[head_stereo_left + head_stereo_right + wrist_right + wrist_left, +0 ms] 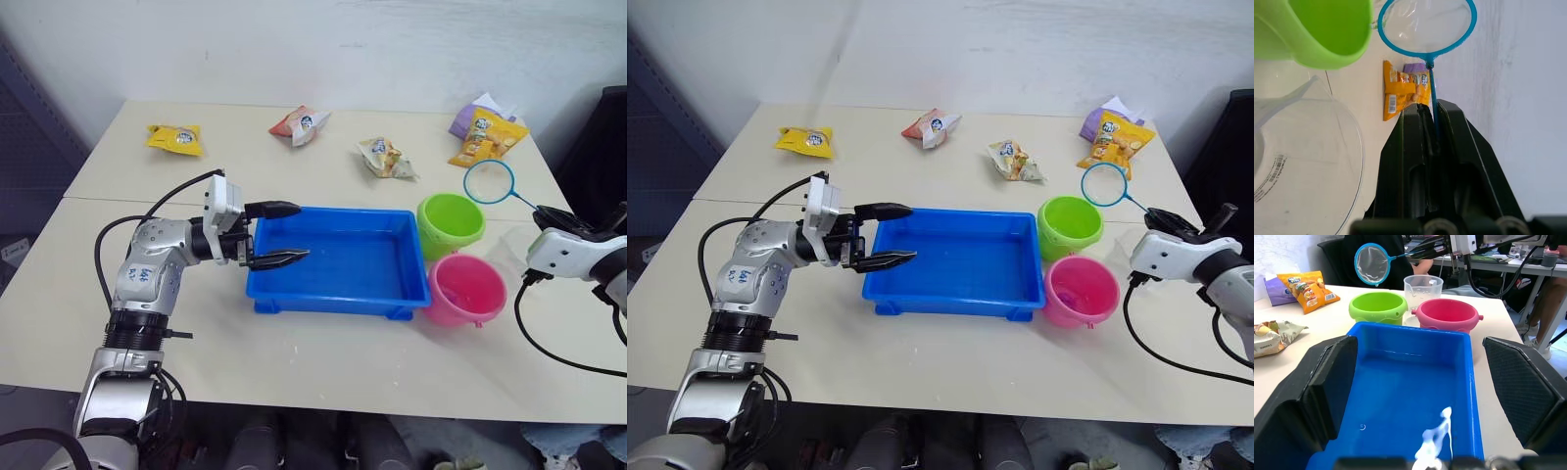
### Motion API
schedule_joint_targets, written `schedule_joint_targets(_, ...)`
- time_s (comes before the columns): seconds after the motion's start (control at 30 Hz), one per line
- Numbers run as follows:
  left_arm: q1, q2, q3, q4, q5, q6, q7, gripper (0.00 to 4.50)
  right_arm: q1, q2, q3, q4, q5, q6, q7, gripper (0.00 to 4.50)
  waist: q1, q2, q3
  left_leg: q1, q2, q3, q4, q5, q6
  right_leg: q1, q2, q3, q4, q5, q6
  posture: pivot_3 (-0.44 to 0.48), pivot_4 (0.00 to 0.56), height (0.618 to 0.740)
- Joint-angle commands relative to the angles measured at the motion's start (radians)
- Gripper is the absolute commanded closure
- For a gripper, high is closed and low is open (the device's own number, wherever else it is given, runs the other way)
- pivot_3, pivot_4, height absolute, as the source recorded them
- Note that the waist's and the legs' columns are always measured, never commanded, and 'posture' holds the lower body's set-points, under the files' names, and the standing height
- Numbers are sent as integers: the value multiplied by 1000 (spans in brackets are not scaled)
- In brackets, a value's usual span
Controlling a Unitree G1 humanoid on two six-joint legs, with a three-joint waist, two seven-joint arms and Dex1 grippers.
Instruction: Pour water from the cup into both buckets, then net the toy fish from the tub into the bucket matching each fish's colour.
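The right wrist view shows the right gripper clamped on the net handle. The hoop points away from the gripper, raised beyond the green bucket. The left gripper gapes wide at the tub end.

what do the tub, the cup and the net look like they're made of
Tub: bright blue glossy plastic by the look, with a moulded rim and glare on its floor.
Cup: clear, colourless plastic most likely, see-through with printed marks; glass can't be ruled out.
Net: thin blue hoop, probably plastic, with fine translucent mesh and a slim handle pinched in the right gripper.
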Motion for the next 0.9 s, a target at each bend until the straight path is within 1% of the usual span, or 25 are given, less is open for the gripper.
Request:
schedule_joint_targets(0.03, -4, -1, 12, 3, -7, -32, -11, 89, -18, 0, -32, -10, 69, -23, 7, 4500, 0, 0, 0, 0, 0, 0, 0, 0, 0, 0, 0, 0, 0, 0, 0, 0, 150, 738)
schedule_joint_targets(0.1, -5, -4, 19, 3, -19, -38, -17, 89, -18, 28, -45, -29, 173, 19, 73, 4500, 0, 0, 0, 0, 0, 0, 0, 0, 0, 0, 0, 0, 0, 0, 0, 0, 150, 738)
schedule_joint_targets(0.2, -7, 3, 42, 0, -54, -28, -37, 89, 6, 86, -63, -106, 423, 192, 240, 4500, 0, 0, 0, 1, 0, 0, 0, 0, 0, 1, 0, 0, 0, 0, 0, 0, 150, 738)
schedule_joint_targets(0.23, -1, 16, 56, -4, -70, -19, -51, 89, 18, 120, -85, -180, 580, 316, 292, 4500, 0, 0, 0, 1, 1, 0, 0, 0, 0, 1, 0, 0, 0, 0, 0, 0, 150, 738)
schedule_joint_targets(0.27, 4, 26, 65, -7, -81, -14, -61, 89, 25, 143, -104, -234, 685, 405, 325, 4500, 0, 0, 0, 1, 1, 0, 0, 0, 0, 1, 1, 0, 1, 0, 0, 0, 150, 738)
schedule_joint_targets(0.3, 15, 51, 68, -10, -90, -1, -92, 89, 25, 158, -122, -295, 778, 483, 349, 4500, -1, 0, 0, 1, 1, -1, 0, 0, 0, 2, 1, 0, 1, 0, 0, 0, 150, 738)
schedule_joint_targets(0.37, 31, 88, 70, -3, -93, -1, -138, 89, 23, 163, -145, -375, 869, 586, 376, 4500, -3, 1, 0, 1, 1, -1, 0, 0, 0, 2, 1, 0, 2, 0, 0, 0, 150, 738)
schedule_joint_targets(0.43, 59, 164, 100, 7, -107, -31, -241, 89, 52, 122, -129, -521, 1014, 753, 451, 4500, -3, 1, 0, 3, 1, -1, -1, 0, 0, 2, 1, 0, 1, 0, 0, 0, 150, 738)
schedule_joint_targets(0.47, 65, 205, 108, 3, -117, -15, -279, 89, 69, 102, -115, -586, 1064, 811, 485, 4500, -2, 1, 0, 4, 1, -1, -1, 0, 0, 3, 1, 0, 0, 0, -1, 0, 150, 738)
schedule_joint_targets(0.53, 65, 273, 128, -20, -138, 9, -323, 89, 107, 80, -80, -711, 1140, 870, 551, 4500, 1, 1, 0, 4, 2, -3, -2, -1, 1, 3, 1, -1, 0, -1, -2, 0, 150, 738)
schedule_joint_targets(0.6, 81, 325, 144, -58, -157, 33, -352, 89, 130, 85, -34, -798, 1163, 902, 570, 4500, 2, 1, 0, 4, 2, -5, -2, -1, 1, 4, 1, -2, -1, -1, -3, 0, 150, 738)
schedule_joint_targets(0.67, 132, 376, 147, -106, -169, 34, -388, 89, 143, 93, 40, -851, 1155, 920, 604, 4500, 2, 1, 0, 5, 2, -5, -2, -2, 1, 6, -1, -2, -2, -1, -3, 0, 150, 738)
schedule_joint_targets(0.73, 236, 440, 117, -152, -183, -22, -399, 89, 151, 122, 143, -874, 1091, 901, 621, 4500, 0, 1, 0, 8, 1, -5, -3, -4, 3, 10, -2, -2, -5, -1, -3, 0, 150, 738)
schedule_joint_targets(0.8, 341, 484, 90, -190, -172, -86, -399, 89, 154, 173, 258, -855, 957, 829, 605, 4500, -4, 1, 0, 11, 1, -6, -4, -6, 4, 15, -2, -2, -9, -1, -3, 0, 150, 738)
schedule_joint_targets(0.83, 380, 499, 83, -194, -167, -107, -399, 89, 155, 191, 304, -837, 899, 793, 608, 4500, -4, 1, 0, 11, 1, -6, -4, -6, 4, 15, -2, -2, -10, -1, -3, 0, 150, 738)
schedule_joint_targets(0.9, 442, 484, 94, -209, -173, -102, -381, 89, 158, 228, 384, -786, 805, 720, 629, 4500, -2, 1, 0, 11, 1, -6, -4, -6, 4, 14, -3, -2, -10, -1, -3, 0, 150, 738)
